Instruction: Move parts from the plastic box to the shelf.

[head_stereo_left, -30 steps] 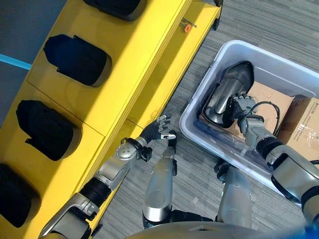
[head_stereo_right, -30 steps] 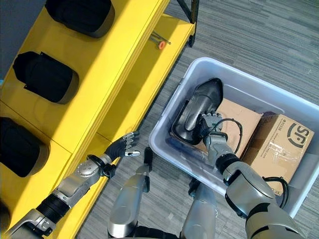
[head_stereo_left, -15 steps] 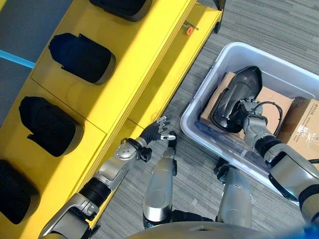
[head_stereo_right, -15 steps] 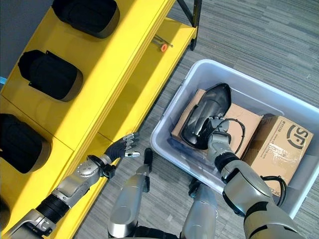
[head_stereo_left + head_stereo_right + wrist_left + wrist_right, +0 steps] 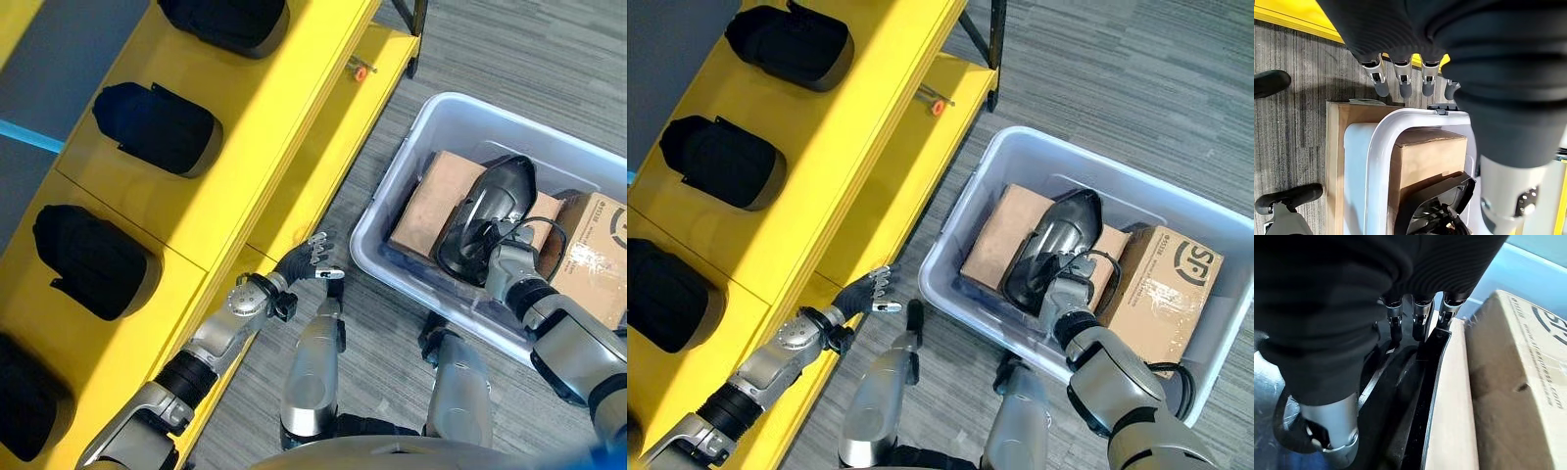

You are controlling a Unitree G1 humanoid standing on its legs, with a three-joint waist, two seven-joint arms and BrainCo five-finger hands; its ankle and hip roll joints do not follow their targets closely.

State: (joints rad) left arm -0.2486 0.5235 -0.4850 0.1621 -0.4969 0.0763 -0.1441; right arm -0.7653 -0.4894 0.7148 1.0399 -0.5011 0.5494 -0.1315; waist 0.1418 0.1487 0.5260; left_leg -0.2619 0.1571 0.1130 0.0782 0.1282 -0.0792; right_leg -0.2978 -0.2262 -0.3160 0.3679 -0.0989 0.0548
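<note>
Yellow shelf, black parts, pale plastic box, grey striped carpet.

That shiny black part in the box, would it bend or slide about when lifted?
The part looks like a rigid moulded shell, so it probably keeps its shape. Its glossy surface may be slippery. Long and curved, it could swing in the right hand, whose fingers are spread at its edge.

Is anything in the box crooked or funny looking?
Yes. The black part lies slanted across one cardboard box in the plastic box, with the right hand on its lower end.
</note>
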